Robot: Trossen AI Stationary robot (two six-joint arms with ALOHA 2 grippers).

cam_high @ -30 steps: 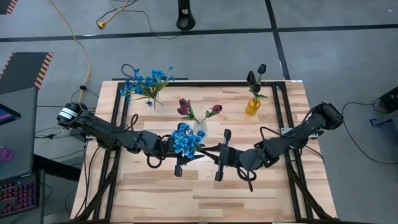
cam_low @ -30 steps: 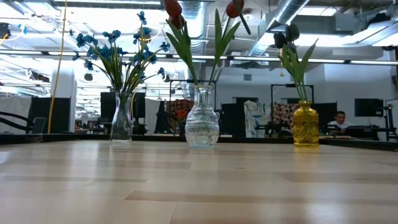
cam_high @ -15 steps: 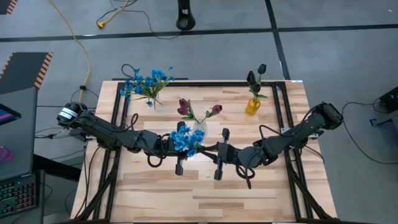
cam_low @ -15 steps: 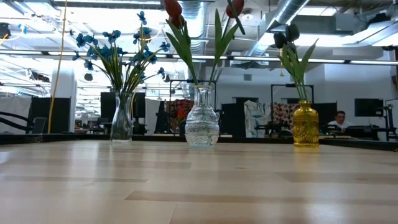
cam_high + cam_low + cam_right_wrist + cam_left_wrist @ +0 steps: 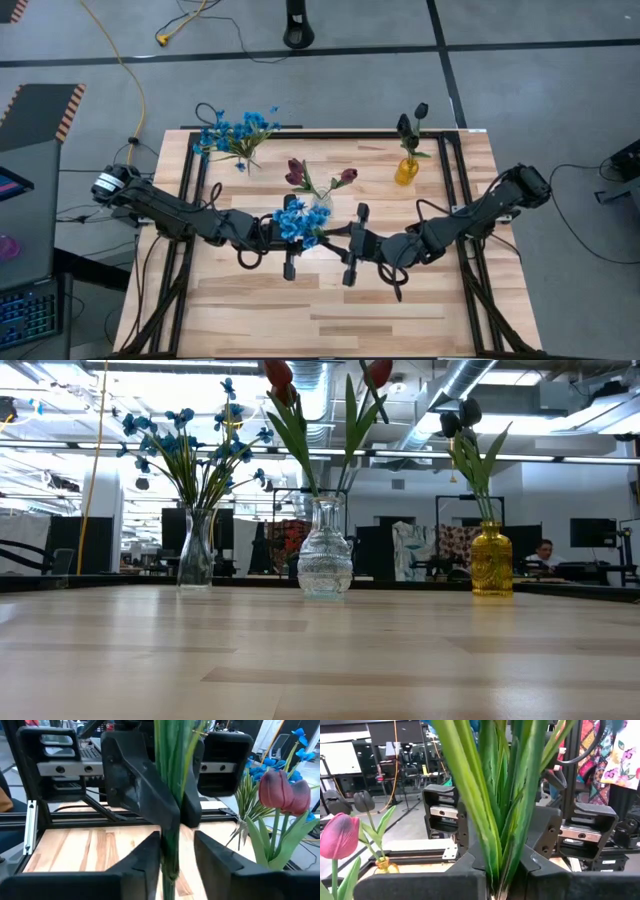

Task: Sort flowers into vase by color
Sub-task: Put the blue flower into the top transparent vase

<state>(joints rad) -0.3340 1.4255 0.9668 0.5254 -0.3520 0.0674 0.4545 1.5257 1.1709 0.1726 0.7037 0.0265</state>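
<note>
Blue sprig [image 5: 296, 222] held upright mid-table, between both grippers, just in front of the clear vase [image 5: 322, 203] with red buds [image 5: 297, 172]. Left gripper [image 5: 499, 879] clamped tight on its green stems [image 5: 500, 800]. Right gripper [image 5: 176, 851] facing it, fingers [image 5: 142, 857] parted with the stems between them, gap showing on one side. Other blue flowers [image 5: 235, 133] in the far-left vase [image 5: 195, 550]; dark buds [image 5: 412, 120] in the yellow vase [image 5: 405, 171].
</note>
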